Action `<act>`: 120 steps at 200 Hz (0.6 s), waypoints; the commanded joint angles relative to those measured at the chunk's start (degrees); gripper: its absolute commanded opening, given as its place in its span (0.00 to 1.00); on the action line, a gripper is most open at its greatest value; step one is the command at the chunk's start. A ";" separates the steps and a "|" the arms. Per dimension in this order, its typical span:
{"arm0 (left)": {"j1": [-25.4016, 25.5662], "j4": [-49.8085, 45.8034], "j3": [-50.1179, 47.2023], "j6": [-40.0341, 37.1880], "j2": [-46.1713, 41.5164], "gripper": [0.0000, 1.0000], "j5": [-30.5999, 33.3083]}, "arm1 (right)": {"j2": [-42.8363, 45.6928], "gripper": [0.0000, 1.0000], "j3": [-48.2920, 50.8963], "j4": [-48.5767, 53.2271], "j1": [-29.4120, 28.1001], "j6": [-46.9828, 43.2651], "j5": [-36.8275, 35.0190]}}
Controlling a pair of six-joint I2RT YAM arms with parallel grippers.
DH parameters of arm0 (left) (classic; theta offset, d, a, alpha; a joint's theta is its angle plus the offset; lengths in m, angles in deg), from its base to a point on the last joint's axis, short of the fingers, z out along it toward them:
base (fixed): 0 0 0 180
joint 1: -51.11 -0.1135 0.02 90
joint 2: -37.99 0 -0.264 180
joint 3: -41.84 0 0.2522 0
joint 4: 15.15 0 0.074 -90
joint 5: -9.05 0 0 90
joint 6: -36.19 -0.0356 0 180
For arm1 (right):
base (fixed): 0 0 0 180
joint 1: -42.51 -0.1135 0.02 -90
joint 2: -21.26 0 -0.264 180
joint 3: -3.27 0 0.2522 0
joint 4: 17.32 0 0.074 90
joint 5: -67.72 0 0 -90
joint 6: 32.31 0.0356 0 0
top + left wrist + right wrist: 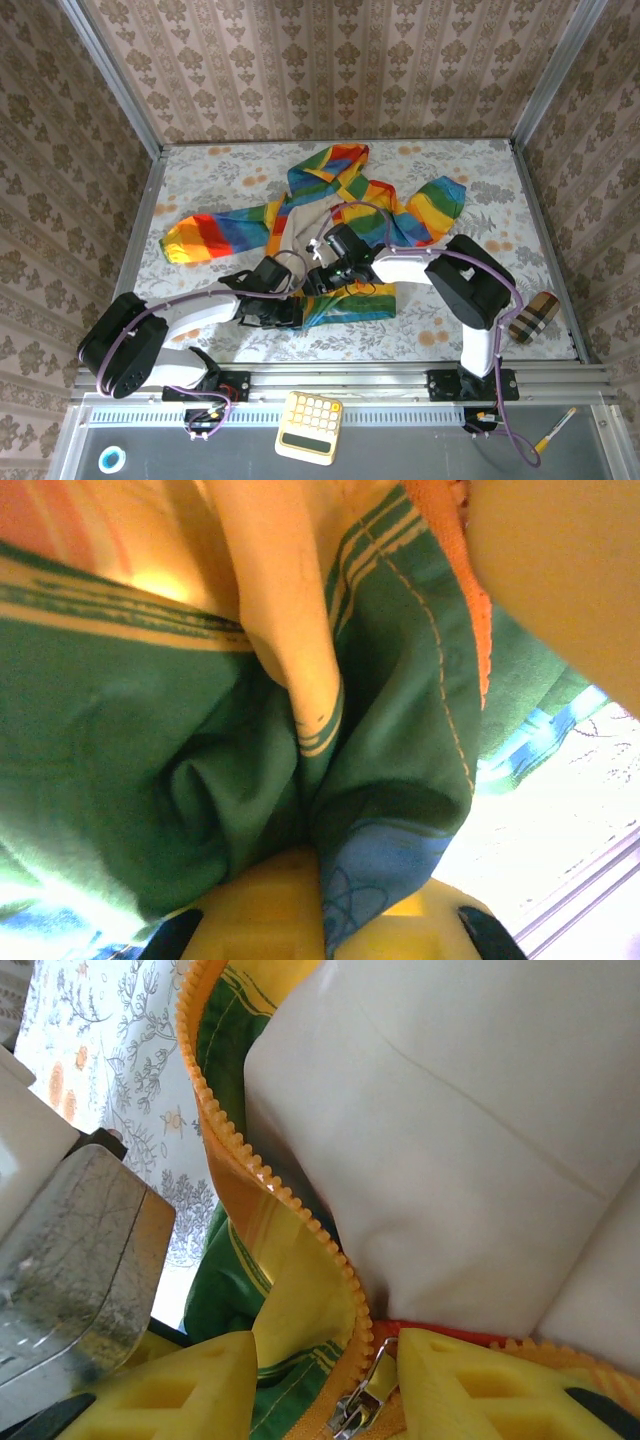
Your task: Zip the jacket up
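The rainbow-striped jacket (330, 190) lies spread across the middle of the table, its beige lining (450, 1160) facing up. My left gripper (288, 308) is at the jacket's lower hem, and its yellow fingers (250, 910) are shut on a fold of green and blue fabric (150, 730). My right gripper (325, 275) is just beside it. In the right wrist view this gripper (330, 1360) stands open around the orange zipper (270, 1185). The silver zipper pull (375, 1385) sits between the jaws, close against the right finger.
A grey metal block (80, 1250) stands close on the left of my right fingers. A plaid item (532, 317) lies at the table's right edge. A yellow calculator (309, 427), a tape roll (111, 459) and a pen (553, 432) lie below the front rail.
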 commanded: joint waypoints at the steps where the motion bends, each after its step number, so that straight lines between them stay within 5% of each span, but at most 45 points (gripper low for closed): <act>1: -0.02 -0.20 -1.46 -1.67 0.52 0.00 1.38 | -2.67 0.42 -4.14 4.45 0.46 -6.49 0.13; 120: -1.26 0.88 -2.27 -3.50 -0.44 0.00 -0.92 | -6.60 0.51 -9.43 11.95 2.35 -15.42 2.40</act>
